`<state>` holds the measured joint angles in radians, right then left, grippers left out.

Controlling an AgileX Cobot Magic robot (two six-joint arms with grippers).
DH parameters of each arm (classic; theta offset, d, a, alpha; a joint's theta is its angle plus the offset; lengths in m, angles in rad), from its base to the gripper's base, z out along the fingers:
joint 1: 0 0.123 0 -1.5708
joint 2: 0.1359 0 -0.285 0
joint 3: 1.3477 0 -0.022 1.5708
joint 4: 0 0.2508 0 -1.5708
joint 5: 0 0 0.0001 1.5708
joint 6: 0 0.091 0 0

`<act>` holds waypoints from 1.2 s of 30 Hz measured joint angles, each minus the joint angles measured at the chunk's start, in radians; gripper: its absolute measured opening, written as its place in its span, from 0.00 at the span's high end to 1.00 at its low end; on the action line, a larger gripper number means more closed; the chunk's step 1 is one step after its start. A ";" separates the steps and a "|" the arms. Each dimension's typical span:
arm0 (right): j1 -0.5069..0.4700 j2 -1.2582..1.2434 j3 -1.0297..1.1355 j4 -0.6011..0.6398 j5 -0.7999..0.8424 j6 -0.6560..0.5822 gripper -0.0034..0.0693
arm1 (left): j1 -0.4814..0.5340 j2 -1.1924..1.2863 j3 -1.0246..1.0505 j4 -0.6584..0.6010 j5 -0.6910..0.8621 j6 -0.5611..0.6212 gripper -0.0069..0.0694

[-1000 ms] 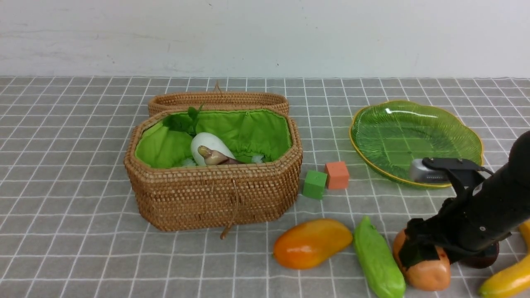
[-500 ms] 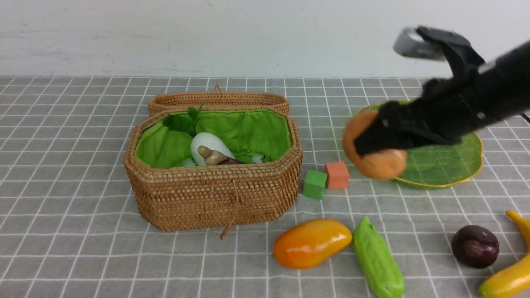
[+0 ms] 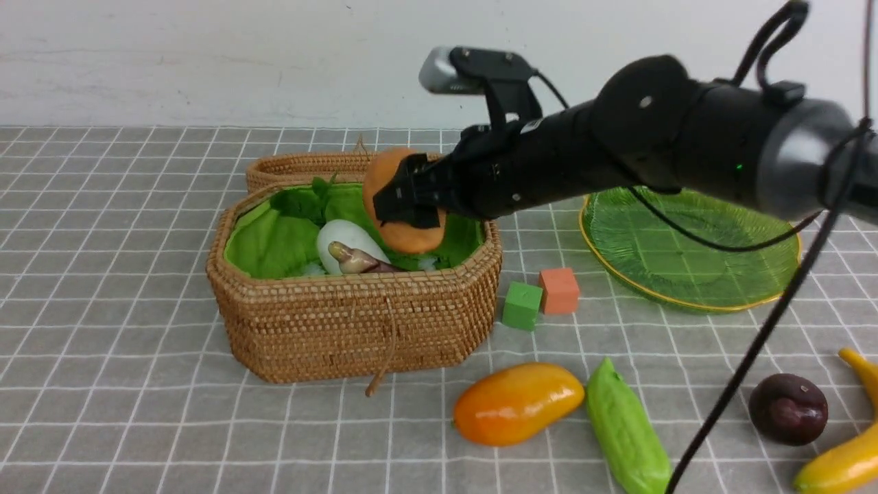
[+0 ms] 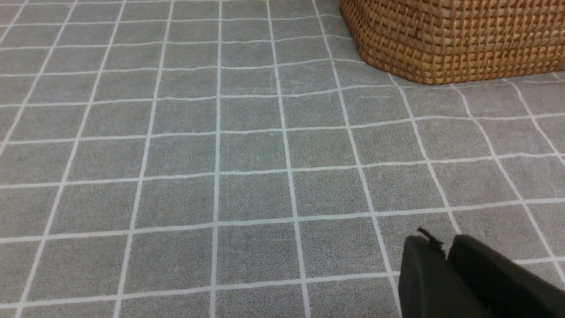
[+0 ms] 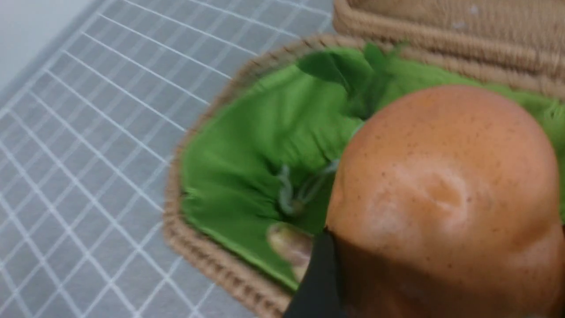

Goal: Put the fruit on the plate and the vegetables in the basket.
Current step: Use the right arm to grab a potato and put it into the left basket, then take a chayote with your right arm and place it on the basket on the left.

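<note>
My right gripper [image 3: 409, 206] is wide open around the brown-orange potato [image 3: 411, 240] and holds it just above the open basket [image 3: 353, 315]. Inside on the green lining lie the white radish [image 3: 345, 239] and the eggplant's stem end [image 3: 357, 259]. In the right wrist view the potato [image 5: 441, 185] fills most of the frame's right half over the lining [image 5: 265, 145]. On the cloth lie the mango [image 3: 518, 401], green gourd [image 3: 627, 429], round purple fruit [image 3: 787, 408] and banana [image 3: 844, 456]. The green plate [image 3: 686, 247] holds nothing. My left gripper [image 4: 446, 249] is shut, low over bare cloth near the basket's corner [image 4: 450, 39].
A green cube [image 3: 521, 305] and an orange cube [image 3: 559, 290] sit between basket and plate. The basket's lid [image 3: 309, 166] lies back behind it. The right arm's cable [image 3: 754, 357] hangs down in front of the plate and the gourd.
The right gripper lifted the potato off the cloth at the front right and carried it up and leftward to above the basket. The purple fruit is uncovered now.
</note>
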<state>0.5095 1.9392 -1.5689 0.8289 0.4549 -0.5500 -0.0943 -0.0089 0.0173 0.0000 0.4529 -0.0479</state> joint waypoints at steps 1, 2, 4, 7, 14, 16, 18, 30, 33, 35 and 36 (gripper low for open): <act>-0.002 0.005 0.000 0.000 -0.003 0.004 0.12 | 0.000 0.000 0.000 0.000 0.000 0.000 0.80; -0.005 0.013 0.000 0.000 -0.005 0.011 0.10 | 0.000 0.000 0.000 0.000 0.000 0.000 0.80; -0.014 0.015 -0.002 0.000 -0.005 0.027 0.03 | 0.000 0.000 0.000 0.000 0.000 0.000 0.80; -0.023 0.003 -0.002 -0.001 0.019 0.032 0.02 | 0.000 0.000 0.000 0.000 0.000 0.000 0.80; -0.073 -0.112 -0.002 -0.059 0.195 0.032 0.10 | 0.000 0.000 0.000 0.000 0.000 0.000 0.79; -0.108 -0.174 -0.002 -0.115 0.273 0.050 0.13 | 0.000 0.000 0.000 0.000 0.000 0.000 0.79; -0.146 -0.225 -0.003 -0.187 0.344 0.093 0.15 | 0.000 0.000 0.000 0.000 0.000 0.000 0.79; -0.206 -0.378 0.339 -0.466 0.509 0.449 0.16 | 0.000 0.000 0.000 0.000 0.000 0.000 0.78; -0.168 -0.376 0.483 -0.455 0.400 0.449 0.16 | 0.000 0.000 0.000 0.000 0.000 0.000 0.77; -0.149 -0.370 0.572 -0.452 0.324 0.449 0.16 | 0.000 0.000 0.000 0.000 0.000 0.000 0.77; -0.137 -0.361 0.638 -0.452 0.248 0.449 0.16 | 0.000 0.000 0.000 0.000 0.000 0.000 0.77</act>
<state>0.3728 1.5786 -0.9304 0.3772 0.7029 -0.1015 -0.0943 -0.0089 0.0173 0.0000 0.4529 -0.0479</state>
